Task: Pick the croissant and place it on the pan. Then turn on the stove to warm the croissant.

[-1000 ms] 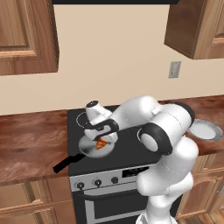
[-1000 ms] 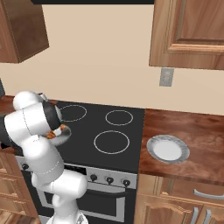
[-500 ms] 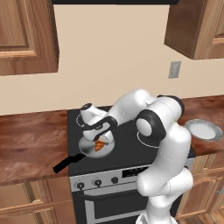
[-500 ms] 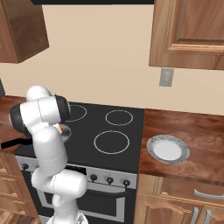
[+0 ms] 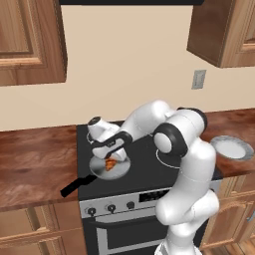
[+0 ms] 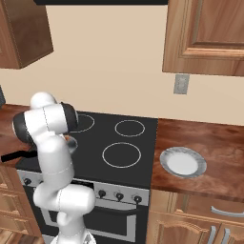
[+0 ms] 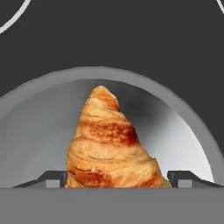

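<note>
At the hand view's centre the croissant (image 7: 111, 144), likely light and crumbly, is held in the pan (image 7: 30, 131) between the gripper's fingers, best taken gently across its thick middle.

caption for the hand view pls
Hand closed on the croissant, which it holds in the pan on the stove.

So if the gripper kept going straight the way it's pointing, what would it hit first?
Most likely the pan, with the croissant held between the gripper tips; depth is hard to judge.
</note>
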Motion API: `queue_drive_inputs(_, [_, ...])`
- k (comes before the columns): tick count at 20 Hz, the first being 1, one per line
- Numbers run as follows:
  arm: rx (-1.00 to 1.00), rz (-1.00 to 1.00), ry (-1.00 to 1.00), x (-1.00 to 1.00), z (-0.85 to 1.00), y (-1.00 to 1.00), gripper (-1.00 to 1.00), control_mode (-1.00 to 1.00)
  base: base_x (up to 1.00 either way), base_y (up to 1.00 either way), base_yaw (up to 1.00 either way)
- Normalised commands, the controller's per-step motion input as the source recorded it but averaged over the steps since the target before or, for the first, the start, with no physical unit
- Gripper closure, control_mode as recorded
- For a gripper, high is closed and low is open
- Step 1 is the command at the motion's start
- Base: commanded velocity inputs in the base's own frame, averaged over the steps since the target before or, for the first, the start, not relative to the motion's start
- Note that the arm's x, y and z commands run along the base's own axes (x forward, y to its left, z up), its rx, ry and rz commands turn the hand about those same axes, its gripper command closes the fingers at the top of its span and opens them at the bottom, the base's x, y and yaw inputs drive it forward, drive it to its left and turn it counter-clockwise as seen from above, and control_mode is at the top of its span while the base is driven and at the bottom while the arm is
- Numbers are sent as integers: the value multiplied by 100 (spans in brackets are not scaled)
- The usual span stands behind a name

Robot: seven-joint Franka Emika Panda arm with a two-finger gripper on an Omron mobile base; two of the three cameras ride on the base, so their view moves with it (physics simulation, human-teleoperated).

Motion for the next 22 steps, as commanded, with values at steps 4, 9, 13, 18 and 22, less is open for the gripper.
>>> queue_drive_inputs(4, [2,0,-24,-13,6,-4,-100,-100,0,0,0])
queue_drive_inputs(9, [6,0,-33,-28,31,-6,-100,-100,0,0,0])
queue_drive_inputs(13, [15,0,-37,-50,61,-19,-100,-100,0,0,0])
queue_drive_inputs(18, [19,0,-35,-82,73,-37,-100,-100,0,0,0])
queue_drive_inputs(22, [12,1,-33,-76,74,-31,-100,-100,0,0,0])
